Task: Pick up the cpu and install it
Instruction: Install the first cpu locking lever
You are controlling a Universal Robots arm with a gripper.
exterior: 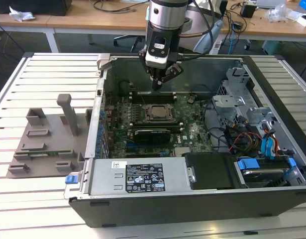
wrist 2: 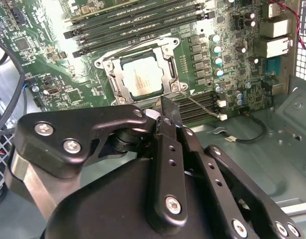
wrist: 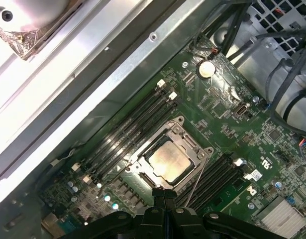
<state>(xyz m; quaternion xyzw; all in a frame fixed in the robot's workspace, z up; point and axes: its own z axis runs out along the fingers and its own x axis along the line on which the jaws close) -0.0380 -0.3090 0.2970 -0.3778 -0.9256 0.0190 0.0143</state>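
The cpu (exterior: 155, 112) is a small square chip with a silvery top. It lies flat in the dark socket on the green motherboard (exterior: 190, 127) inside the open computer case. Both wrist views show the cpu (wrist 2: 143, 79) (wrist: 167, 160) seated inside the socket's metal frame, with a thin wire lever (wrist: 197, 179) angled beside it. My gripper (exterior: 156, 84) hangs above the socket, its black fingers shut together with nothing between them. Its fingertips (wrist: 164, 193) (wrist 2: 167, 113) are well above the socket and apart from the chip.
The case's walls (exterior: 192, 199) surround the board. Memory slots (exterior: 150, 95) run beside the socket. Cables and drive bays (exterior: 257, 134) crowd the exterior view's right. A grey plastic tray (exterior: 43, 144) with raised blocks sits on the slatted table at the exterior view's left.
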